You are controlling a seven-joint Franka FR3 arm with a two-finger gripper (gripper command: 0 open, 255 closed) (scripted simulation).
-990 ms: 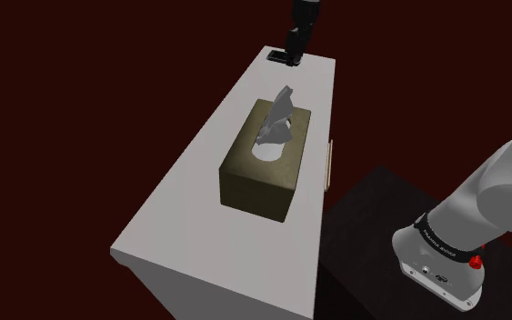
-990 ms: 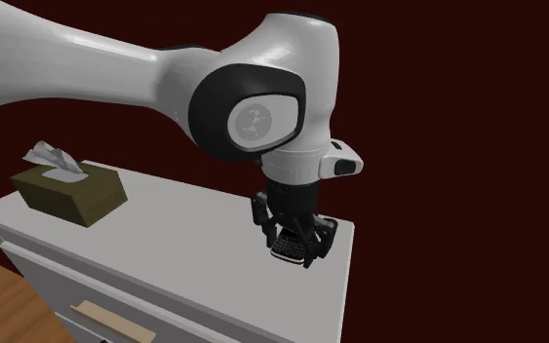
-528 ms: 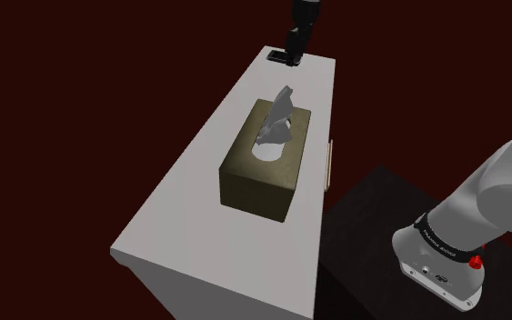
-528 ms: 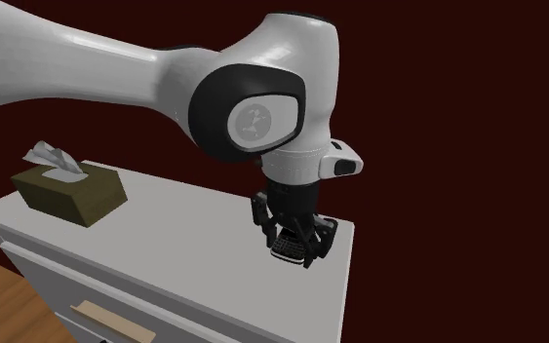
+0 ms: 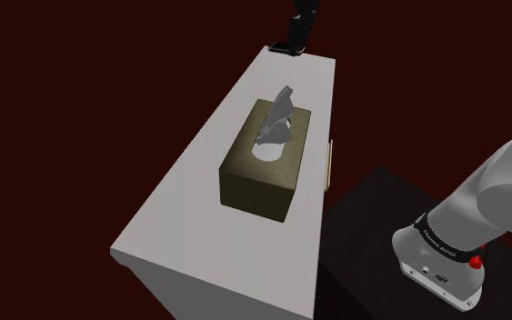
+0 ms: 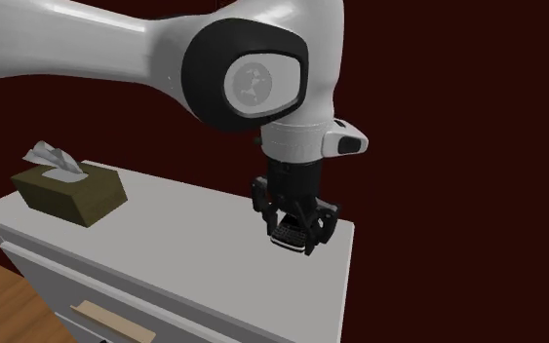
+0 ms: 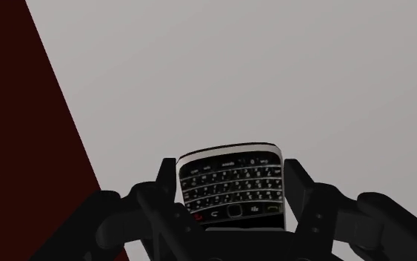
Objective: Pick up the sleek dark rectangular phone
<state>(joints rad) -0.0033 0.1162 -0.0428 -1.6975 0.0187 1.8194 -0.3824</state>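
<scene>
In the wrist view we see the phone [image 7: 232,184] clasped in the tool [image 7: 232,196], whose two black fingers [image 7: 167,187] press on its left and right sides, low in the centre of the frame. The phone is a black slab with rounded corners and a thin, pale silvery rim. The end that reaches past the fingers carries a full keyboard of small black keys with white letters, set in several slightly curved rows. Below these runs a row of wider keys, one marked red at the left and one green at the right, with a small button between them. The rest of its face is hidden among the tool's dark parts, so we cannot tell how the screen looks. Behind it spreads the pale grey top of the bench [image 7: 273,74], with dark red at the frame's left. In the second exterior view the tool hangs straight down from the white arm [image 6: 116,49] at centre right, holding the phone over the bench's right-hand end. The phone seems just clear of the surface, though we cannot be sure. An olive-brown tissue box [image 6: 72,195] rests well apart at the left. In the shoulder view the tool and phone sit at top centre, at the bench's far end.
</scene>
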